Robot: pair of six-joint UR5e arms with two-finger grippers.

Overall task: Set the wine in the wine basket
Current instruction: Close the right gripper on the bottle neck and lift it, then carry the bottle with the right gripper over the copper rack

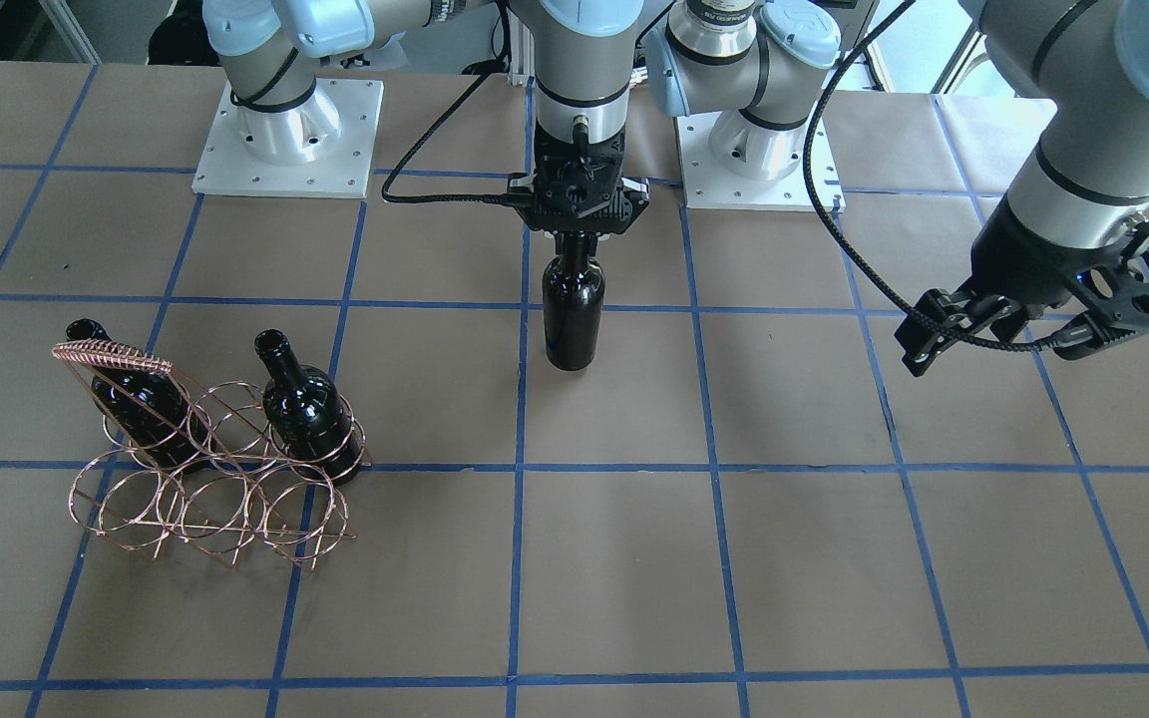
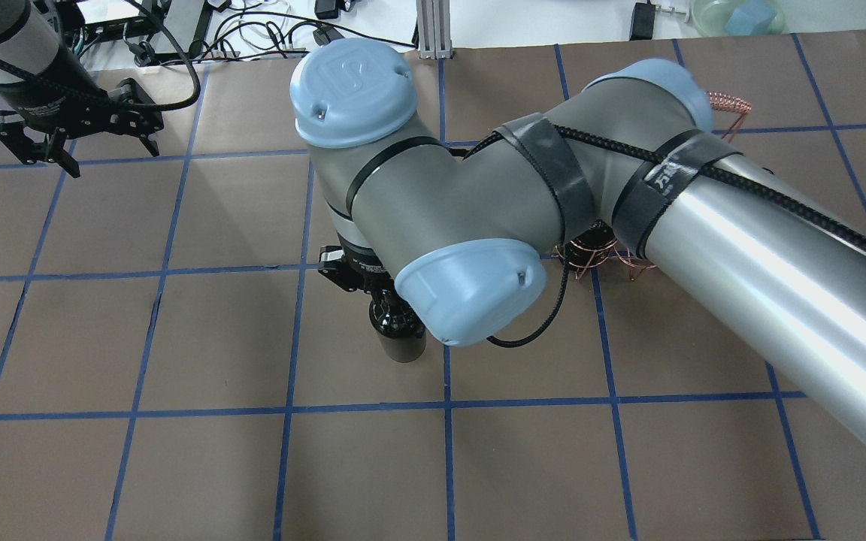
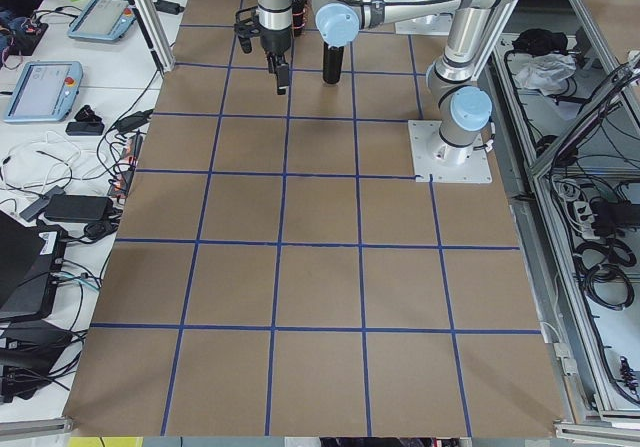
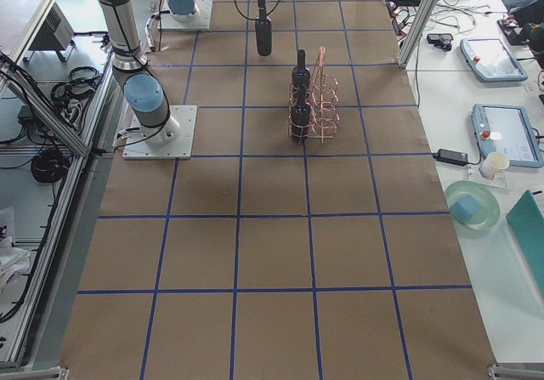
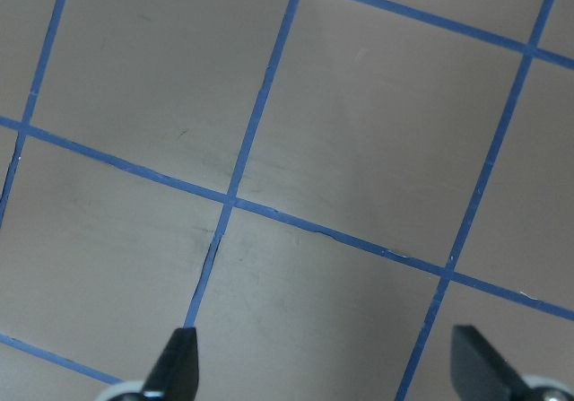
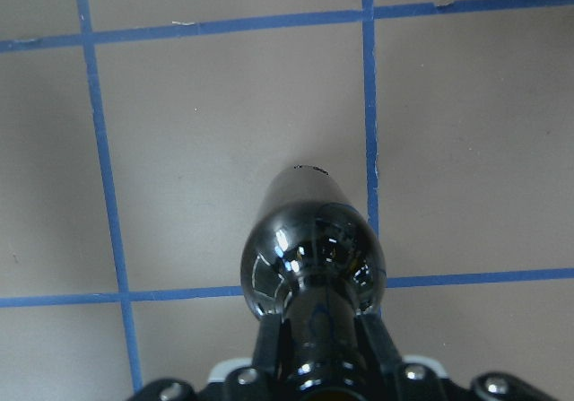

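Exterior front-facing: the right gripper (image 1: 580, 242) pinches the neck of the wine (image 1: 574, 317), which is upright near the table's (image 1: 794, 578) centre. The wine basket (image 1: 220, 499) sits well apart at eight o'clock from it, a second bottle (image 1: 307, 411) and a third bottle (image 1: 141, 397) in its robot-side row. Left wrist-mounted: the left gripper (image 5: 327, 365) is spread above bare table. Right wrist-mounted: the wine's shoulder shows at six o'clock.

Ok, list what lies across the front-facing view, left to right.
The wine basket holding two bottles → the wine held at its neck by the right gripper → the left gripper, open and empty.
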